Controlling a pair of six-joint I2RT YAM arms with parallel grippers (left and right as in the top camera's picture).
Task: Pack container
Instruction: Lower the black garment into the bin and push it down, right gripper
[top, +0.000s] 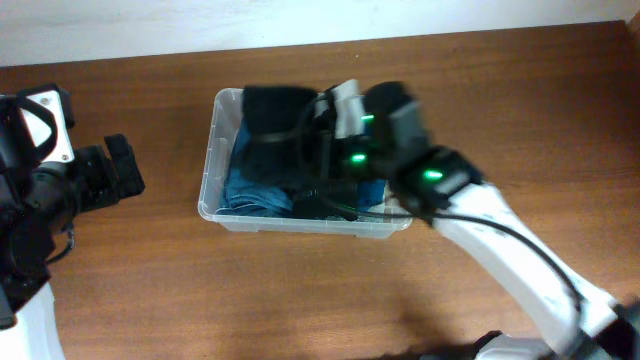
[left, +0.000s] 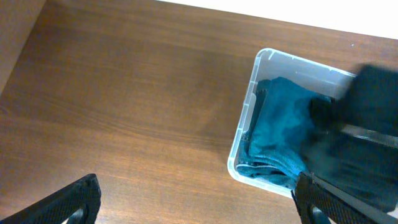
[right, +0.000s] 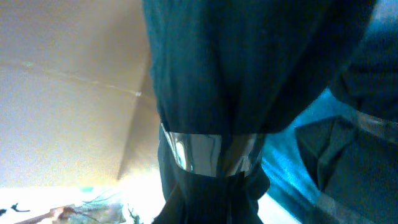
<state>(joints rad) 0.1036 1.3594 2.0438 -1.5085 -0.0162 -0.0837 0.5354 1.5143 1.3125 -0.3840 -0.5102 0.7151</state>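
The clear plastic container stands mid-table and holds a folded teal cloth. My right gripper is over the container and shut on a dark cloth that hangs into its far end. In the right wrist view the dark cloth hangs down the middle with a shiny metal finger across it, with the teal cloth to the right. My left gripper is open and empty over the bare table left of the container. The left wrist view shows the container's rim, the teal cloth and the blurred dark cloth.
The brown wooden table reaches a pale wall at the back. The right arm's white link crosses the table's front right, with black cables over the container. The left arm's wrist and gripper are at the far left.
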